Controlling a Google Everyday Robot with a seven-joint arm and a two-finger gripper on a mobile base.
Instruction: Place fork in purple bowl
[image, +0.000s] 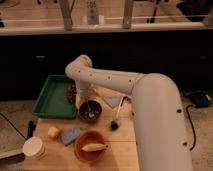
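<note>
The purple bowl (90, 111) is a dark round bowl on the wooden table, just right of the green tray. My gripper (85, 99) hangs from the white arm right over the bowl's back rim. A thin pale sliver, the fork (89, 108), shows over the inside of the bowl directly below the gripper. I cannot tell whether it is held or lies in the bowl.
A green tray (51, 100) stands at the left with a dark lumpy object (72, 93) at its right edge. In front are an orange bowl (80, 150) with a banana, a blue sponge (70, 135), a yellow piece (53, 132) and a white cup (34, 148). A stick with a dark round end (116, 123) and a pale sheet (114, 101) lie right of the purple bowl.
</note>
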